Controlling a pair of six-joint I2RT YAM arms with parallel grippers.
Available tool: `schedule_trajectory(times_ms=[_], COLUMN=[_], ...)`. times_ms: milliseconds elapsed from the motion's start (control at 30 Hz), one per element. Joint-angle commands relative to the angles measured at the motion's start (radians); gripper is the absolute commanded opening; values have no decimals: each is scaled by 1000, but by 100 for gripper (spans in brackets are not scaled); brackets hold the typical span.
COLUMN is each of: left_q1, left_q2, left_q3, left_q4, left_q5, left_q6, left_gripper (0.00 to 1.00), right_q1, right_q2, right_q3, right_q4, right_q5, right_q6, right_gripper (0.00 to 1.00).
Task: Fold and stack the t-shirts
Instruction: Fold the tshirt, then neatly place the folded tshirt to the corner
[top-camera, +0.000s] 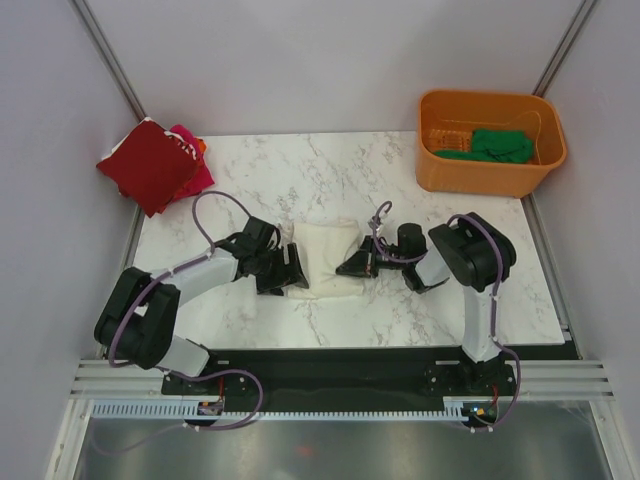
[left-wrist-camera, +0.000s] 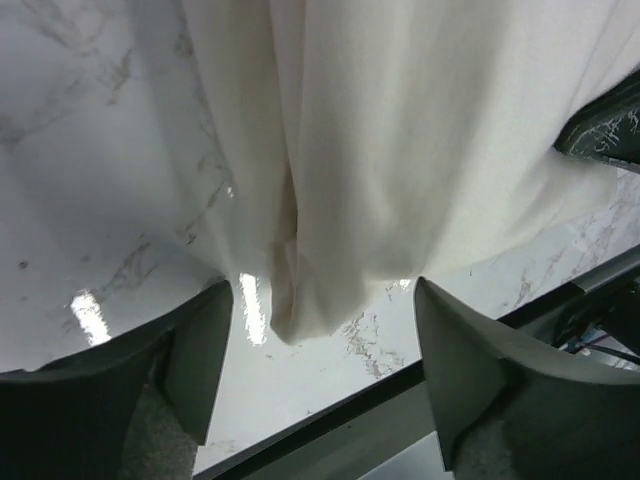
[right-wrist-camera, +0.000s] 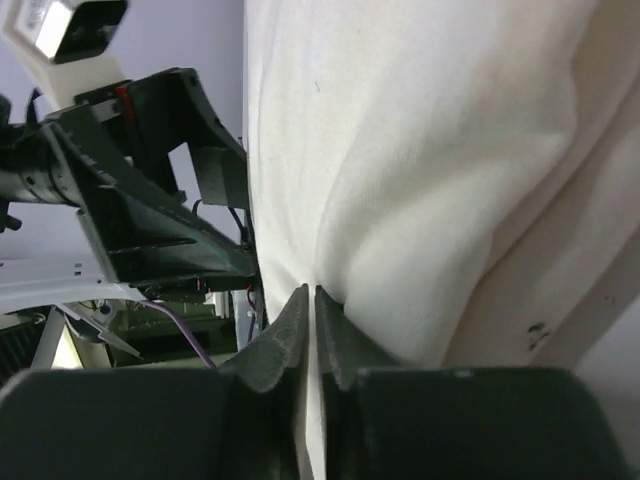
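Cream t-shirt (top-camera: 328, 258) at frame centre sits between both grippers; left gripper (top-camera: 296, 270) spread open, right gripper (top-camera: 348, 267) pinching its right edge.

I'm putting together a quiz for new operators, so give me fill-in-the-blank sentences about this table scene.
The green cloth t-shirt lies inside the ___ plastic tub.
The left gripper is ___ at the edge of the cream-white cloth t-shirt.
The right gripper is ___ on that shirt's cloth.
The dark red cloth t-shirt lies at the far ___ corner of the white marble table.
Missing: orange; open; shut; left.
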Motion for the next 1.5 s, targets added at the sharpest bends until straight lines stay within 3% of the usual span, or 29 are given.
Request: schedule_trajectory(times_ms=[0, 33, 67, 100, 167, 200, 267, 400, 767, 800, 900, 1000, 1133, 1167, 1200, 1367, 1467], left_q1=[-1, 1, 7, 15, 33, 31, 33, 41, 82, 90, 93, 93, 93, 93, 93, 100, 125], left_q2=[-126, -167, -181, -190, -192, -184, -149, -58, 247, 285, 324, 357, 371, 373, 374, 319, 258], left_q3=[36, 38, 38, 42, 59, 82, 104, 122, 136, 130, 93, 55, 35, 39, 56, 122, 229], left_q4=[-82, -88, -90, -90, -88, -84, -73, -9, 261, 283, 375, 427, 453, 455, 455, 427, 278], left_q5=[-88, -104, -121, -142, -135, -139, -154, -171, -61, -38, 16, 26, 36, 51, 62, 117, 93], left_q6=[58, 68, 69, 69, 78, 83, 91, 86, 23, 0, -35, -66, -58, -53, -47, 17, 72], left_gripper=[88, 94, 96, 96, 96, 96, 97, 98, 93, 86, 81, 65, 26, 7, 2, 2, 2], right_q1=[-6, -6, -6, -5, -2, -2, -2, -5, -3, -3, -5, -11, -17, -18, -17, -18, -20], right_q2=[-67, -97, -166, -200, -296, -323, -384, -453, -579, -578, -572, -567, -576, -576, -575, -587, -608], right_q3=[47, 78, 98, 121, 204, 234, 305, 347, 218, 215, 216, 218, 213, 212, 212, 212, 215], right_q4=[-137, -207, -283, -445, -612, -752, -854, -996, -1034, -1046, -1082, -1109, -1117, -1117, -1117, -1117, -1117], right_q5=[6, 11, 29, 40, 89, 107, 135, 152, 170, 173, 185, 189, 190, 189, 189, 189, 181], right_q6=[-94, -126, -211, -250, -343, -423, -469, -520, -549, -557, -589, -612, -622, -622, -622, -615, -611], right_gripper=[14, 25, 50, 58, 72, 74, 78, 79, 80, 80, 80, 80, 80, 80, 80, 80, 80])
